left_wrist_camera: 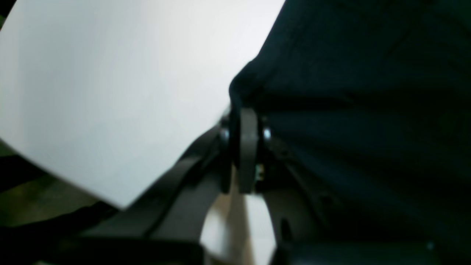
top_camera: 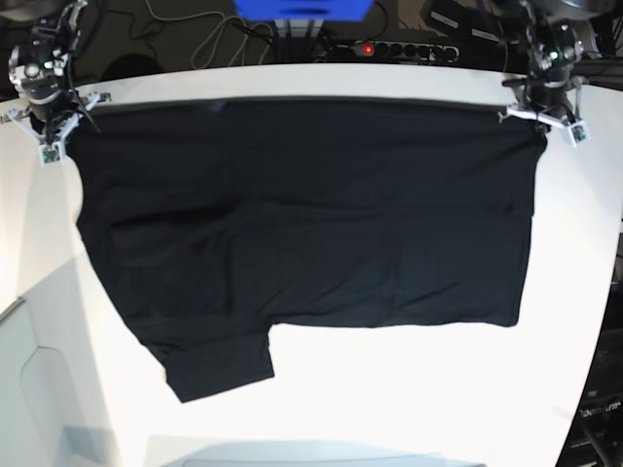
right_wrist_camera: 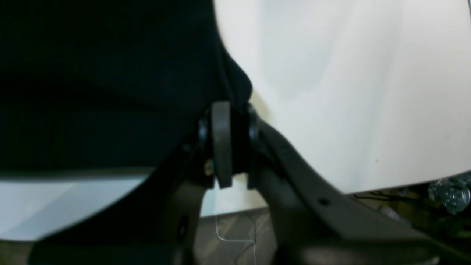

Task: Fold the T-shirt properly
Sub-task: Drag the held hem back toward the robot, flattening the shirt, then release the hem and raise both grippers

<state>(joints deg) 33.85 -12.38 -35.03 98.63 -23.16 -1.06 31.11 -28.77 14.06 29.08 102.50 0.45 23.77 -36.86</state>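
Observation:
The black T-shirt (top_camera: 302, 224) is spread wide across the white table (top_camera: 409, 389), its top edge stretched taut along the far side and one sleeve lying at the front left. No print shows. My left gripper (top_camera: 531, 115) is shut on the shirt's far right corner, and the left wrist view shows it (left_wrist_camera: 244, 110) pinching a bunch of black cloth (left_wrist_camera: 349, 92). My right gripper (top_camera: 60, 125) is shut on the far left corner, and the right wrist view shows it (right_wrist_camera: 230, 106) pinching cloth (right_wrist_camera: 103, 84).
A power strip with a red light (top_camera: 389, 49), a blue box (top_camera: 300, 8) and cables lie beyond the table's far edge. The table's curved right edge (top_camera: 608, 292) is near the shirt. White tabletop shows in both wrist views (left_wrist_camera: 110, 92) (right_wrist_camera: 349, 92).

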